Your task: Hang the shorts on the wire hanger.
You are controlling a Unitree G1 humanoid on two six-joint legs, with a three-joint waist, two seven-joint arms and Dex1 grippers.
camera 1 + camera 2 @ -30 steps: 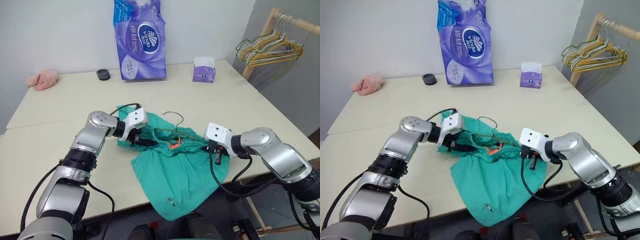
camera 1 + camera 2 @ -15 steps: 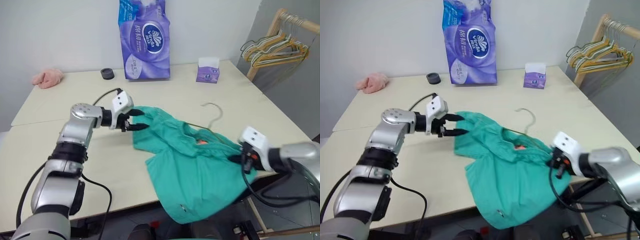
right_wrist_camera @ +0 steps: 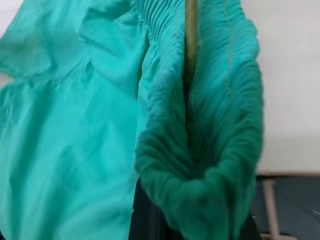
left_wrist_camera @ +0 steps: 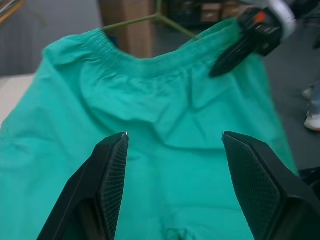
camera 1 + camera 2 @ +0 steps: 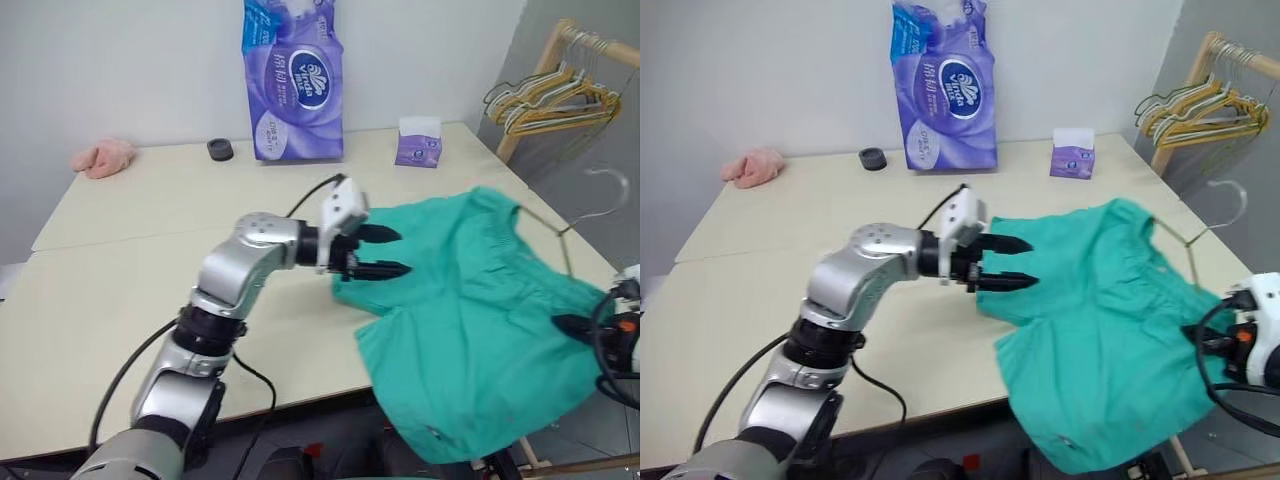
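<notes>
Shorts (image 5: 470, 290) now lifted off the table (image 5: 120, 280) at the right edge, carried out past the corner, hanging spread with waistband up and legs drooping below the table edge. Hanger (image 5: 590, 205) threaded through the waistband, hook up and free at upper right, wire visible inside the gathered band in right wrist view. Right gripper (image 5: 590, 328) clenched on the bunched waistband end together with the wire, at far right. Left gripper (image 5: 385, 252) spread, holding nothing, fingertips in past the left edge of the fabric, pointing across at it.

Versus a second ago: shorts then crumpled on the table centre, both grippers at the waistband, hook flat on the table. Since then swung right and raised; left let go and followed across.

Meaning: shorts look already on the hanger; likely left: straighten the band or carry to the rack (image 5: 545, 60). Risk: band sliding off the wire's free end.
</notes>
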